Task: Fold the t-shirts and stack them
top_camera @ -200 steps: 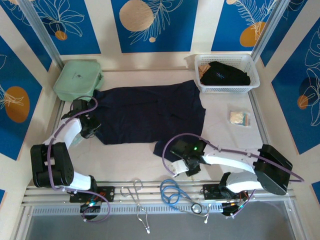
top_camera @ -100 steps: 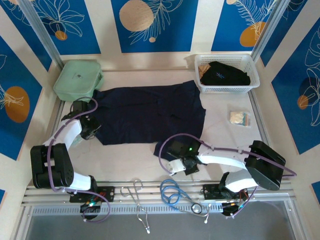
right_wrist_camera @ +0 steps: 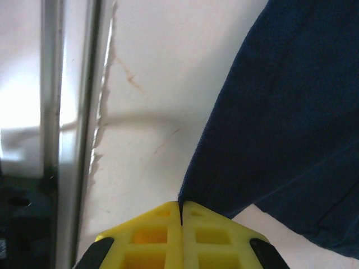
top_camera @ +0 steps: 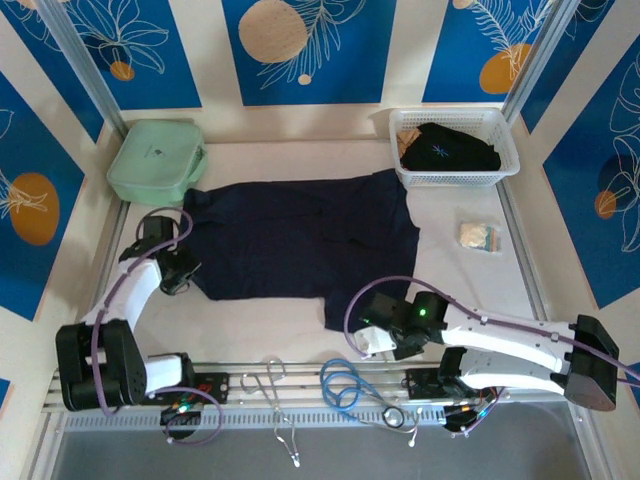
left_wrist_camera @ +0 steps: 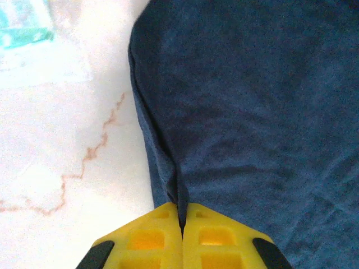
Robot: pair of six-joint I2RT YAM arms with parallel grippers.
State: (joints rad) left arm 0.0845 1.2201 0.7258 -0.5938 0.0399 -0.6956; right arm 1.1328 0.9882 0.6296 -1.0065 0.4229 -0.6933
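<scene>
Currently, your stock reads as follows.

Item one: navy t-shirt (top_camera: 300, 235), plain, spread flat on the worktop (top_camera: 470, 285), not folded, lightly wrinkled. Your left gripper (left_wrist_camera: 181, 224) is clenched on its left edge. Your right gripper (right_wrist_camera: 180, 208) is clamped on its near hem corner.

Item two: black t-shirt (top_camera: 447, 148) with a pale blue mark, bundled in the white basket (top_camera: 455, 180) at the far right, no gripper near it.

Sundries: mint-green case (top_camera: 155, 160) at the far left, just beside item one; small packet (top_camera: 480, 236) near the basket.

Progress, by judgement: early. No fold is made and no stack begun. You have both shirts left to fold, the second one to fetch first.
</scene>
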